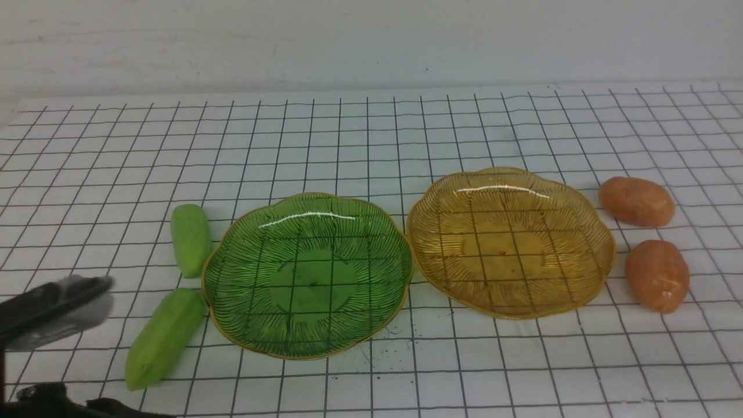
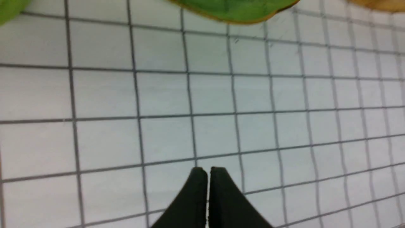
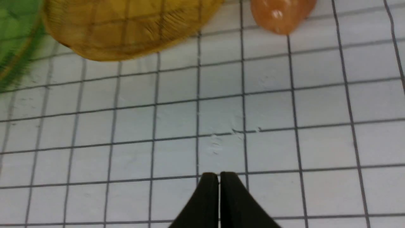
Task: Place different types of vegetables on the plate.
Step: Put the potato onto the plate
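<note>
Left gripper [image 2: 208, 171]: fingers pressed together, holding nothing, over the grid sheet [image 2: 221, 104]
Right gripper [image 3: 219, 176]: fingers together, holding nothing, over the bare grid sheet
Far cucumber [image 1: 190, 239], near cucumber [image 1: 163, 338]: on the sheet, just left of the green plate [image 1: 307, 278]
Far potato [image 1: 637, 201], near potato [image 1: 657, 276]: on the sheet, just right of the amber plate
Plates: side by side, rims about touching

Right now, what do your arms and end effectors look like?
The left end effector and right end effector look alike: two matte black fingers tapering to blunt tips. Front view shows only the left arm, black with a blurred grey part. No cables or markings visible.
</note>
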Motion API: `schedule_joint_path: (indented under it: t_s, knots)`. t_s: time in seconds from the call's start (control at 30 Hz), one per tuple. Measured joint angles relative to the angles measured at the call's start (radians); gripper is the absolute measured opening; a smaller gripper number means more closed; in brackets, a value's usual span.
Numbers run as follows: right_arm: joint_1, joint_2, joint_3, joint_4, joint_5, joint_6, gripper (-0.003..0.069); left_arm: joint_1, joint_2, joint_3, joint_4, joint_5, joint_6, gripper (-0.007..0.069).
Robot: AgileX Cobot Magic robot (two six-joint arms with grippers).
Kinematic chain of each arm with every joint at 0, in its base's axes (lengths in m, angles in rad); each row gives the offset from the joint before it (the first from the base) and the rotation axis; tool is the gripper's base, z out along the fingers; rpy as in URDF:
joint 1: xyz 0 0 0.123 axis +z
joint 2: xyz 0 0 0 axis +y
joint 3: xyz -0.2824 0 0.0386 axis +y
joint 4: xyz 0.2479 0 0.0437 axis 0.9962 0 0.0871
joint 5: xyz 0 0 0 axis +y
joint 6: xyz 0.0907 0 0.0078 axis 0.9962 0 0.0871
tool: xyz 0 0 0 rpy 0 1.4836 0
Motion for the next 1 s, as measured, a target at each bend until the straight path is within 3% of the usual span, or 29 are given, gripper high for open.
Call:
schedule_joint_path:
  t_s: [0.27, 0.5, 0.93, 1.0]
  knots:
    - [0.0, 0.273, -0.121, -0.063, -0.121, 0.053, 0.0023, 0.0, 0.197, -0.011, 0.023, -0.003, 0.054, -0.0007]
    - [0.0, 0.469, -0.23, -0.12, -0.132, 0.055, 0.0109, 0.0, 0.223, -0.011, 0.025, -0.011, 0.056, -0.0007]
    - [0.0, 0.795, -0.412, -0.192, -0.287, 0.081, 0.0626, 0.0, 0.223, -0.014, 0.025, -0.019, 0.089, -0.0003]
    - [0.0, 0.815, -0.42, -0.194, -0.308, 0.09, 0.0651, 0.0, 0.223, -0.014, 0.025, -0.02, 0.089, -0.0003]
